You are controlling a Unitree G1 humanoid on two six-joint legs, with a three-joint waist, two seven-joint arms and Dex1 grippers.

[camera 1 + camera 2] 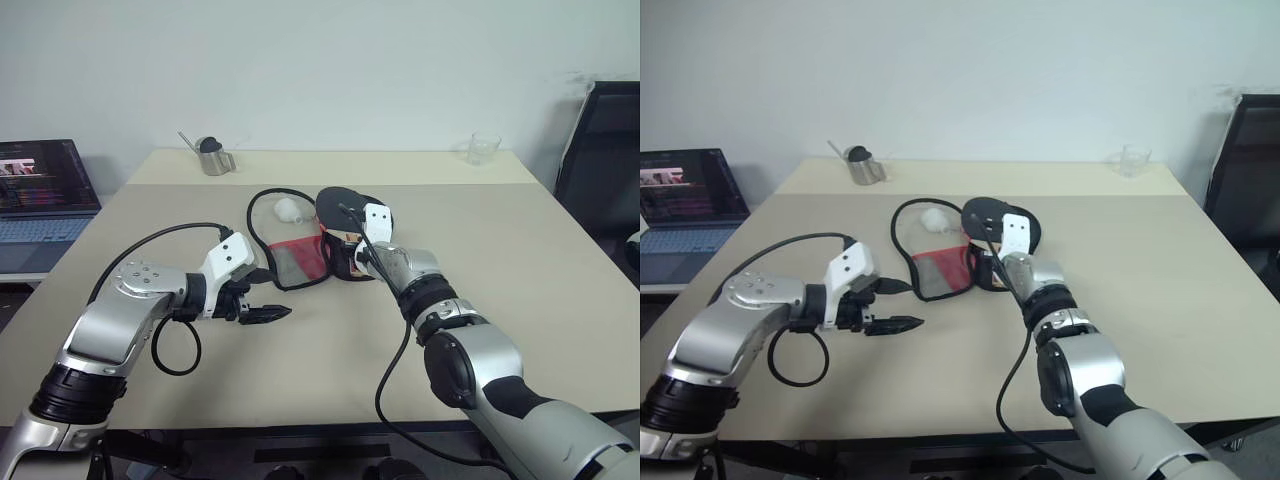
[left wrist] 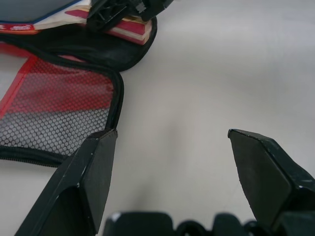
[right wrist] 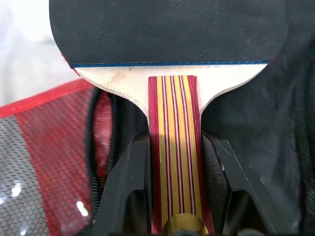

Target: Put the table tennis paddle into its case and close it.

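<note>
- Right gripper (image 3: 175, 162) pinching the striped wooden handle of the table tennis paddle (image 3: 167, 34), one black finger (image 3: 129, 177) on each side of the handle.
- Paddle held with the black rubber face up, pointing away from the robot, over the open black part of the case (image 1: 300, 255).
- Case lying open near the middle of the table (image 1: 560, 260), red part with mesh pocket toward the robot's left, black part under the paddle.
- Small white ball (image 1: 288, 208) resting inside the zip loop of the case, beside the paddle head.
- Left gripper (image 1: 265, 314) spread wide, holding nothing, hanging low over the table just beside the mesh corner of the case; cannot tell if touching it.
- Metal cup (image 1: 213, 157) and clear glass (image 1: 483, 148) standing at the far edge of the table, well apart.
- Laptop (image 1: 40, 190) open at the robot's left, off the table.
</note>
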